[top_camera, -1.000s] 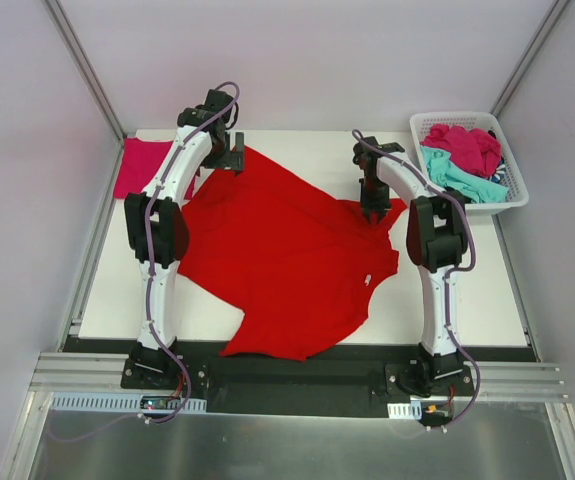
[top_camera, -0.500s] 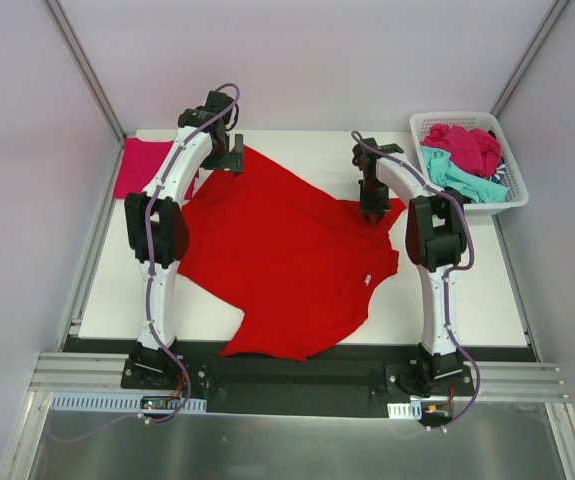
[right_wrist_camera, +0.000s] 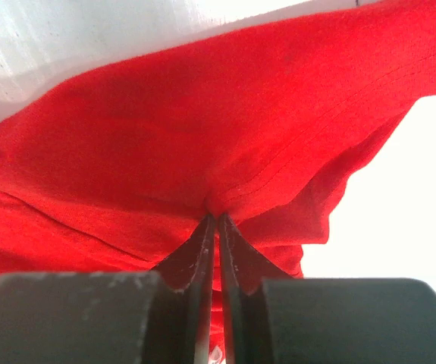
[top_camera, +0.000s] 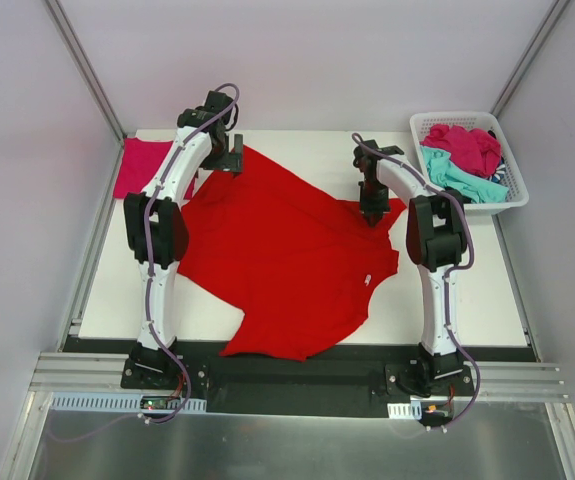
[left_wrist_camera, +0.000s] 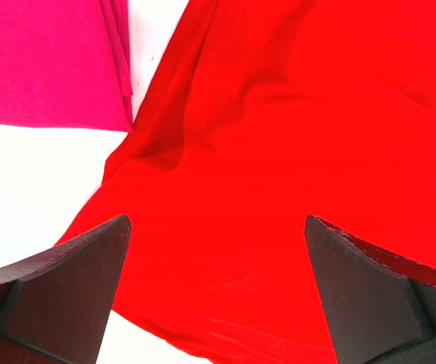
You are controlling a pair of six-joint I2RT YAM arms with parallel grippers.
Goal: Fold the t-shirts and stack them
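A large red t-shirt (top_camera: 287, 250) lies spread and rumpled across the white table (top_camera: 467, 290). My right gripper (top_camera: 374, 212) is at the shirt's right back corner, by a sleeve. In the right wrist view the gripper (right_wrist_camera: 218, 221) is shut, pinching a fold of the red t-shirt (right_wrist_camera: 202, 129). Over the shirt's far left corner hovers my left gripper (top_camera: 229, 155). The left wrist view shows this gripper (left_wrist_camera: 218, 292) wide open above the red t-shirt (left_wrist_camera: 293, 144), holding nothing. A folded magenta-pink t-shirt (top_camera: 145, 165) (left_wrist_camera: 43, 61) lies at the back left.
A white lattice basket (top_camera: 512, 200) stands at the back right corner, holding a magenta t-shirt (top_camera: 464, 145), a teal one (top_camera: 457, 180) and a dark one. Grey walls enclose the table on three sides.
My right gripper's jaws have closed on the red cloth at the shirt's right back corner. The left arm has not moved.
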